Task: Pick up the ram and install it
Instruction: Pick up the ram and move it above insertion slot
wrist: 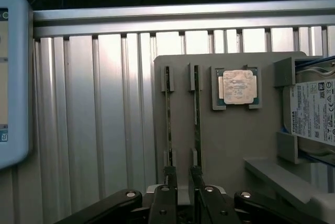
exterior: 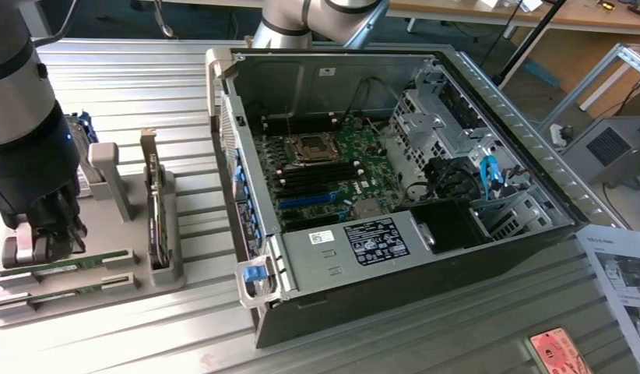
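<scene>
Fingers (wrist: 169,182) stand apart at one end of two ram sticks (wrist: 197,114).

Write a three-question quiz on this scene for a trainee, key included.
1. How many ram sticks stand in the grey holder?
2. True or false: the gripper hangs over the open case.
3. What lies in the holder beside the ram sticks? A) a processor chip B) a fan C) a screwdriver

Key: 1. Two. 2. False: it hangs over the holder, at the ends of the ram sticks. 3. A.
</scene>
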`<state>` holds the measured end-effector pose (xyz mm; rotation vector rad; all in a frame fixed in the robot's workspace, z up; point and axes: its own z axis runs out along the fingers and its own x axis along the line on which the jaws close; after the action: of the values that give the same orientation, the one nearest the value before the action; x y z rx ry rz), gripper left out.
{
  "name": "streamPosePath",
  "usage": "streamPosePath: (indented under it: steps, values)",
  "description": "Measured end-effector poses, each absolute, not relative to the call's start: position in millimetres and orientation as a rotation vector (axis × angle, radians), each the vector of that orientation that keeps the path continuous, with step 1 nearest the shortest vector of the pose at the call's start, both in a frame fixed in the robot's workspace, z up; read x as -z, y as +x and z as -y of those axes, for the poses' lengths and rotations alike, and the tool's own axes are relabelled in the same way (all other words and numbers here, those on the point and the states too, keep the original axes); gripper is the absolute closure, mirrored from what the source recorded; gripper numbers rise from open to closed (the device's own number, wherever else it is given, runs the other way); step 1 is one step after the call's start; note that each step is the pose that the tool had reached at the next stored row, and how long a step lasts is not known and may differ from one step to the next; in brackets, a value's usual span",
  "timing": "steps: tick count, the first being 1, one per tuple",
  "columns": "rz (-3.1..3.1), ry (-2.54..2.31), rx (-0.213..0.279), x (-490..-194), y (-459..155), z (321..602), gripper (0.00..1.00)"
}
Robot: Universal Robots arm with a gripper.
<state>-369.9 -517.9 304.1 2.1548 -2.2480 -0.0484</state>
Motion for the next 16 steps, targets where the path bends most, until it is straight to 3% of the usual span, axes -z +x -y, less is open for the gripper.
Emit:
streamPosePath:
  steps: [16]
  values:
    - [2.247,2.155,0.049,-289.9,-369.9,521.8,0.76]
